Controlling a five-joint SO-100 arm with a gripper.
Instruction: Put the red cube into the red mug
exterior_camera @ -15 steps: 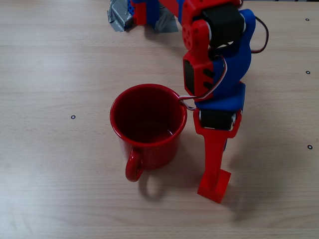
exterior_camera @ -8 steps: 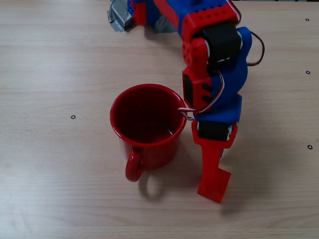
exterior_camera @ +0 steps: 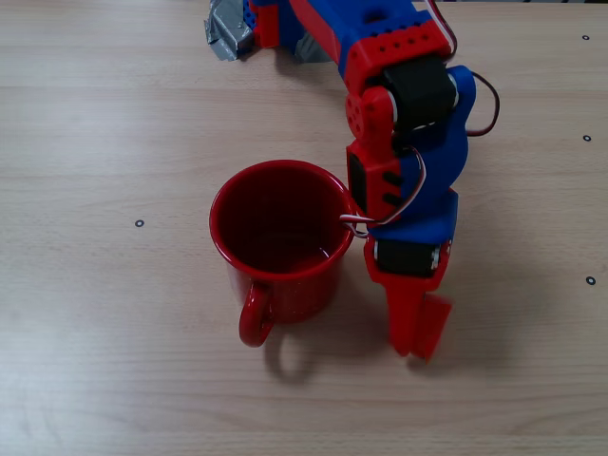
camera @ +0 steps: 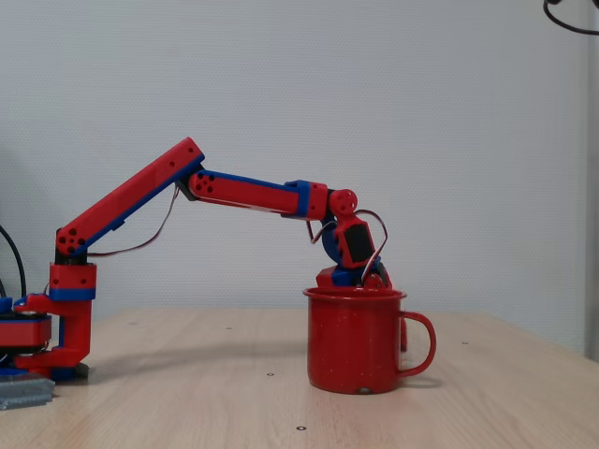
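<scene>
**While the cube hangs low beside the mug, the way in goes up and left**

When we read the top fixed view from the left, we first meet bare table (exterior_camera: 104, 361) and then the mug (exterior_camera: 296, 290). It stands upright with its mouth open and its inside looks empty. Its handle (exterior_camera: 253, 323) points toward the lower edge of the picture.

Just to the right of the mug is the claw (exterior_camera: 423, 332), near the mug wall but apart from it. Its long finger points down and toward the lower edge of the picture. At the fingertip we see a small tilted red block, which we take to be the cube (exterior_camera: 436, 323). The claw looks pressed together on it, but red lies on red, so we say this with some care.

In the side fixed view, the arm (camera: 243, 192) reaches from its base at the left over to the mug (camera: 356, 346). The claw's lower part is hidden behind the mug, so we judge that the cube is below the rim.

The mug mouth lies to the left of the cube in the top view, and higher. We think the cube must rise above the rim first and only then cross to the left. If it goes sideways too early, it could hit the wall and push the mug.
</scene>
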